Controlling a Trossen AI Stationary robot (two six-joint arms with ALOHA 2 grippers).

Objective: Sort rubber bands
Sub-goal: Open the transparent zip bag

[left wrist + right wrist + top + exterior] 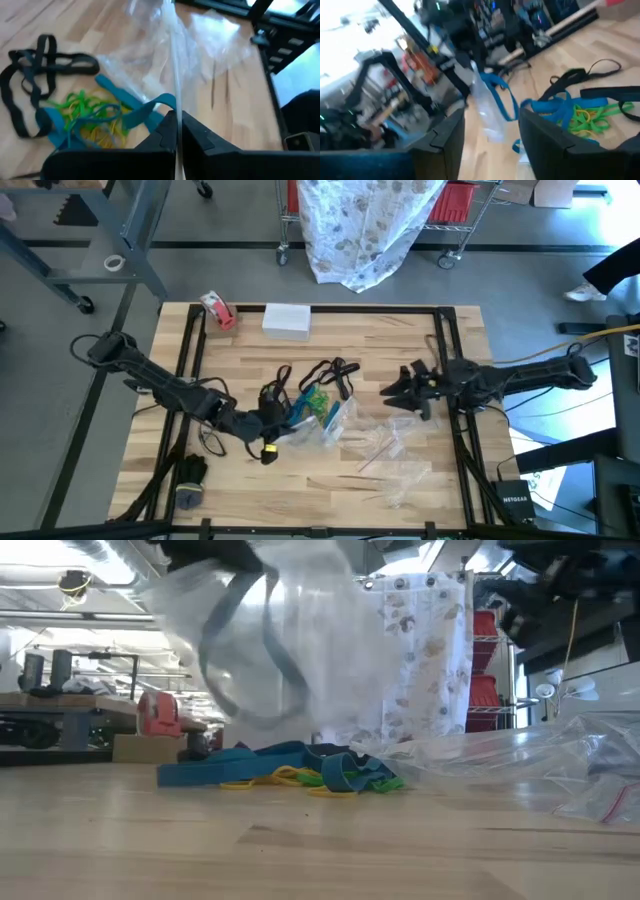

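Observation:
The rubber bands lie in a loose pile at the table's middle: black loops (335, 370), blue (120, 100), green (80, 105) and yellow ones (100, 132). My left gripper (272, 420) is just left of the pile, shut on a clear plastic bag (280, 630) that has a blue band (250, 640) looped inside it. To the right of the pile, my right gripper (392, 392) stands open above the table, pointing toward the pile, with nothing between its fingers (445, 140). My left gripper pinches the clear bag's edge (175, 112) between its two fingers, and the film runs edge-on out of the shut jaws. The fingers slant downward from the table's left. In the low view the bag is raised off the table, with the blue band hanging inside.
More clear bags (385, 445) lie flat near the right front. A red-and-white tape roll (217, 310) and a white box (287, 320) sit at the far edge. A dark object (190, 475) lies near the front left corner. Black frame rails (448, 360) run along both sides.

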